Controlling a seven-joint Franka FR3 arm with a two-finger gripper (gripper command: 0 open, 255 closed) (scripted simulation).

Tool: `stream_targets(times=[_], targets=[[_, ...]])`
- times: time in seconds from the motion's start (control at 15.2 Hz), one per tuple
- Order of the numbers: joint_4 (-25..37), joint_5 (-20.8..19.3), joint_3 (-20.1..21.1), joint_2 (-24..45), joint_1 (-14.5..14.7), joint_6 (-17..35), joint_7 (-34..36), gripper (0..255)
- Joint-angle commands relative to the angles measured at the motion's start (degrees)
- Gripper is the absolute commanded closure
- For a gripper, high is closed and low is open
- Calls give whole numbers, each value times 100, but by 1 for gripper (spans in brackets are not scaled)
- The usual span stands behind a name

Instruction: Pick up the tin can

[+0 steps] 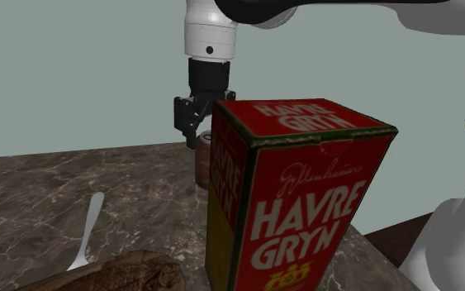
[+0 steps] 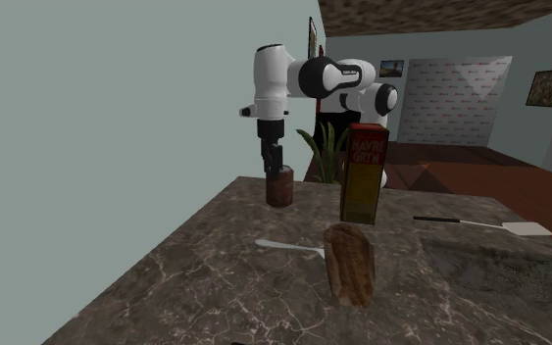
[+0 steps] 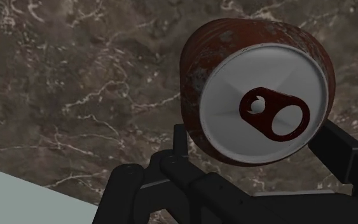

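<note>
The tin can [image 2: 279, 186] is rusty red-brown with a pale lid and pull tab, and it stands upright on the dark marble counter [image 2: 215, 265] near the wall. In the shoulder view the can [image 1: 202, 162] is half hidden behind a red box. My black gripper [image 2: 272, 163] hangs straight down over it, fingertips level with the can's top. In the wrist view the can [image 3: 254, 95] lies between the two fingers [image 3: 179, 143], which stand apart on either side of its rim; the gripper [image 3: 257, 137] is open.
A tall red "Havre Gryn" box [image 1: 296, 198] stands close beside the can [image 2: 364, 172]. A white spoon [image 2: 288, 245] and a brown loaf [image 2: 350, 263] lie nearer the counter's middle, and a flat utensil [image 2: 479, 223] lies further off. The grey-green wall [image 2: 117, 118] runs along the counter's edge.
</note>
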Motion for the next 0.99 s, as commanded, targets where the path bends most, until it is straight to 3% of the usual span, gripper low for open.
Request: stream_targets(times=[0.0, 0.33, 0.92], targets=[[-7, 1, 2, 3, 1, -2, 0, 255], [-18, 6, 3, -6, 3, 2, 2, 255], [902, -94, 35, 203, 16, -733, 86, 255]])
